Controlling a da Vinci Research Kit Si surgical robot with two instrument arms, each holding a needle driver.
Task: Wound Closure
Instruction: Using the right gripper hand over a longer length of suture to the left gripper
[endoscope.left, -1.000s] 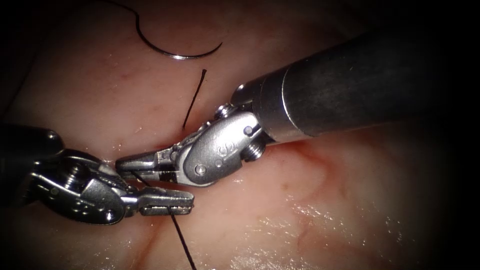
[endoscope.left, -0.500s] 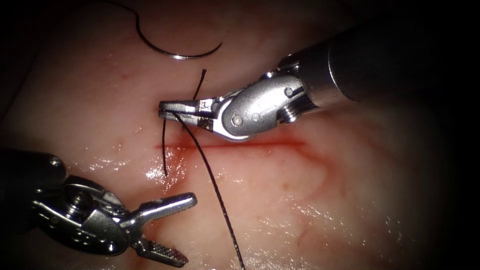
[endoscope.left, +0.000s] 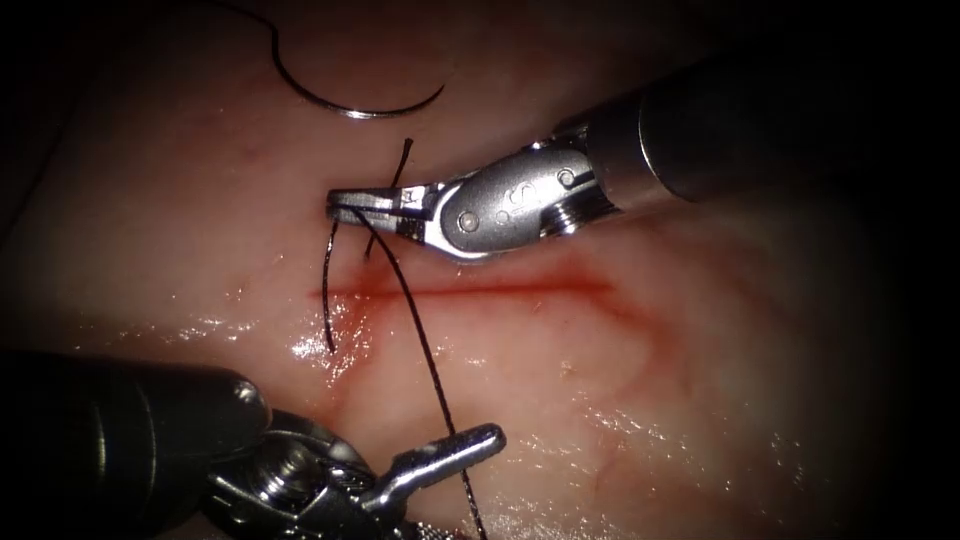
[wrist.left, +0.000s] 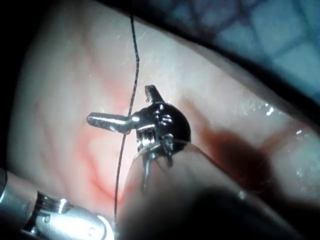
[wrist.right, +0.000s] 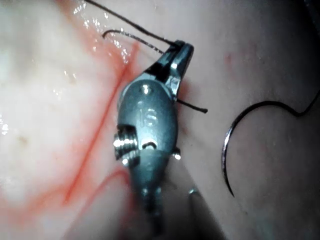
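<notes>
The curved needle (endoscope.left: 350, 108) lies free on the tissue, far above the cut (endoscope.left: 500, 289), held by neither tool; it is also beside the right tool (wrist.right: 226, 150). My right tool (endoscope.left: 343, 203) is shut on the thread (endoscope.left: 410, 320) just above the cut's left end, and its jaws (wrist.right: 181, 50) pinch the strand. One strand drops to the tissue below the cut; the other runs down past the left tool. A short thread tail (endoscope.left: 403, 160) sticks up behind the jaws. My left tool (endoscope.left: 470, 460) stands open, holding nothing, with the thread (wrist.left: 131, 75) crossing one finger (wrist.left: 102, 120).
Red fluid (endoscope.left: 340, 330) stains the tissue along the cut and branches below its left end. The right tool's thick shaft (endoscope.left: 760, 130) spans the upper right. The left tool's dark shaft (endoscope.left: 120, 440) covers the lower left corner.
The two tools met at the cut one second ago. The left tool opened and slid right along the lower edge. The right tool carried the thread up and away from the cut.
</notes>
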